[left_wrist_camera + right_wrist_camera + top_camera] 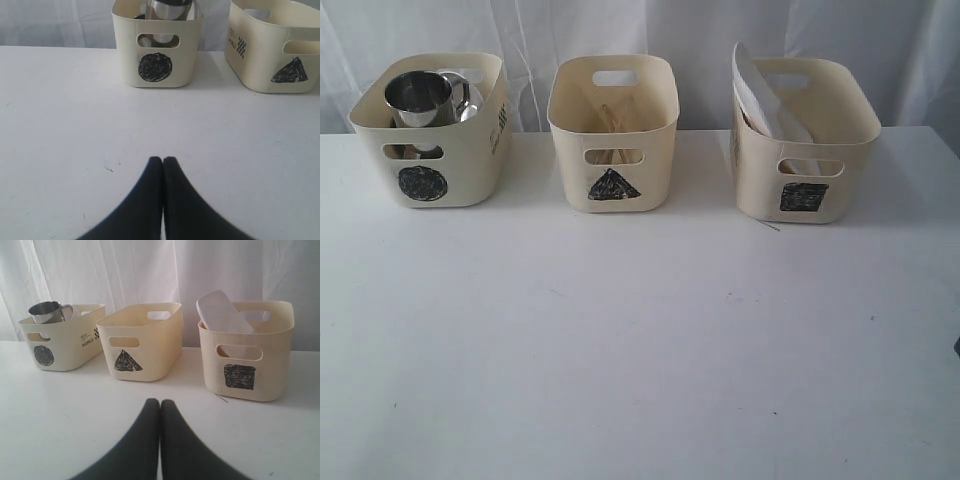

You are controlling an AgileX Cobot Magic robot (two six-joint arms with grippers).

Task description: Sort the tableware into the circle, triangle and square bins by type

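Three cream tubs stand in a row at the back of the table. The circle bin (428, 150) (156, 47) (62, 342) on the left holds a steel mug (420, 98) (46, 311) on top of other steel ware. The triangle bin (613, 135) (280, 55) (140, 342) in the middle shows wooden chopsticks (610, 112) inside. The square bin (805, 150) (245, 357) on the right holds the white square plate (758, 88) (222, 312), leaning on its edge. My left gripper (162, 160) and right gripper (160, 402) are both shut on nothing, high over the table, well in front of the bins. Neither arm shows in the exterior view.
The white table (640, 350) spreads in front of the bins, backed by a white curtain (700, 35). A thin dark line (767, 227) lies on the table by the square bin's front corner.
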